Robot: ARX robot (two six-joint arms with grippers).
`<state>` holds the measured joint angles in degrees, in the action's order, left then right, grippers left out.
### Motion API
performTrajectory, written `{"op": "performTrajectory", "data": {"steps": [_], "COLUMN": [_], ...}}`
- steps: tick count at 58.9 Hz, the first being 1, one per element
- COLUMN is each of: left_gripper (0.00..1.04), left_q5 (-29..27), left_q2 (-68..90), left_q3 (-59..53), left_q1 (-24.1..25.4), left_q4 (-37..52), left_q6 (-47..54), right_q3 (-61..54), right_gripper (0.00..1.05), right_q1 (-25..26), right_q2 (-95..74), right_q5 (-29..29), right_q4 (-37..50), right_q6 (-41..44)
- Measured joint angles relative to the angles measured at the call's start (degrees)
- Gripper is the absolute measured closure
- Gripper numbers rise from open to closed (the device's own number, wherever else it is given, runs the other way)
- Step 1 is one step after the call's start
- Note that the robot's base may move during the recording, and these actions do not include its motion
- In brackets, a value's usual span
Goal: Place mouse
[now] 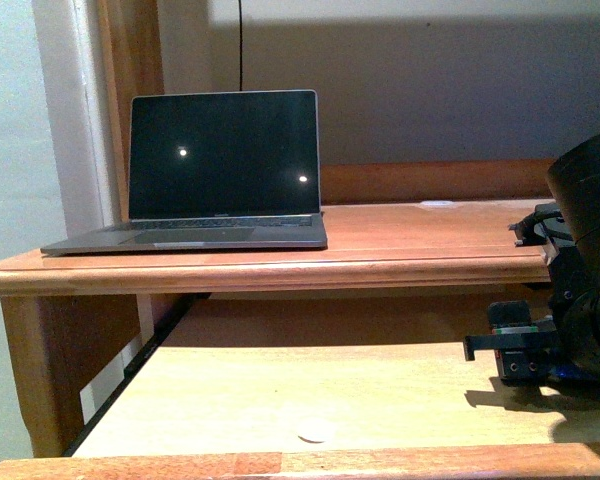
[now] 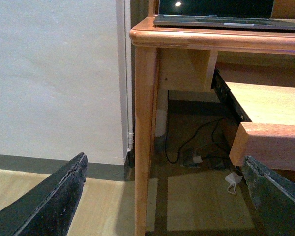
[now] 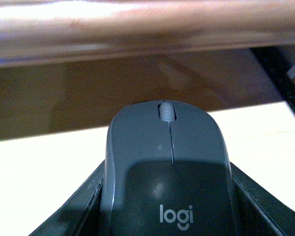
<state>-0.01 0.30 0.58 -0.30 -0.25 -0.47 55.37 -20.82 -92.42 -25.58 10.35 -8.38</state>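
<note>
Right gripper (image 3: 168, 187) clamping mouse (image 3: 169, 147) by sides, over pull-out shelf (image 3: 39, 167); touching shelf or not, cannot tell. Advising: lowering slowly, holding mouse level, releasing only once sitting flat. Left gripper (image 2: 164, 162) gaping wide, carrying nothing.

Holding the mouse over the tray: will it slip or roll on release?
The mouse looks like rigid matte plastic, so it probably won't flex between the jaws. Its smooth domed sides could slip under a loose squeeze. The underside is hidden, but on the flat tray it seems unlikely to roll.
</note>
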Motion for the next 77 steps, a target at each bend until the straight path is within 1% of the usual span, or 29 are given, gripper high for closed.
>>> {"op": "performTrajectory", "data": {"steps": [14,17,24,31,37,43,47,56,62,77], "left_gripper": [0.08,0.08,0.08,0.08,0.08,0.08,0.08,0.08,0.08,0.08], "left_q5": [0.0,0.0,0.0,0.0,0.0,0.0,0.0,0.0,0.0,0.0], "left_q2": [0.0,0.0,0.0,0.0,0.0,0.0,0.0,0.0,0.0,0.0], "left_q3": [0.0,0.0,0.0,0.0,0.0,0.0,0.0,0.0,0.0,0.0], "left_q1": [0.0,0.0,0.0,0.0,0.0,0.0,0.0,0.0,0.0,0.0], "left_q4": [0.0,0.0,0.0,0.0,0.0,0.0,0.0,0.0,0.0,0.0], "left_q6": [0.0,0.0,0.0,0.0,0.0,0.0,0.0,0.0,0.0,0.0], "right_q3": [-0.3,0.5,5.6,12.5,20.7,27.2,31.5,36.2,38.9,42.7], "right_gripper": [0.49,0.49,0.49,0.49,0.49,0.49,0.49,0.49,0.49,0.49], "right_q1": [5.2,5.6,3.7,-0.3,-5.7,-9.0,-10.8,-11.2,-10.5,-8.7], "right_q2": [10.0,12.3,12.7,9.2,2.3,-4.0,-9.4,-15.8,-19.4,-23.7], "right_q5": [4.7,5.1,4.5,2.4,-0.2,-2.1,-4.3,-7.3,-8.9,-9.4], "right_q4": [-3.3,-4.3,-5.3,-6.2,-6.5,-6.2,-3.7,-2.9,-3.6,-7.1], "right_q6": [-0.9,-1.0,-0.8,0.3,1.9,3.8,7.3,11.2,13.1,14.1]}}
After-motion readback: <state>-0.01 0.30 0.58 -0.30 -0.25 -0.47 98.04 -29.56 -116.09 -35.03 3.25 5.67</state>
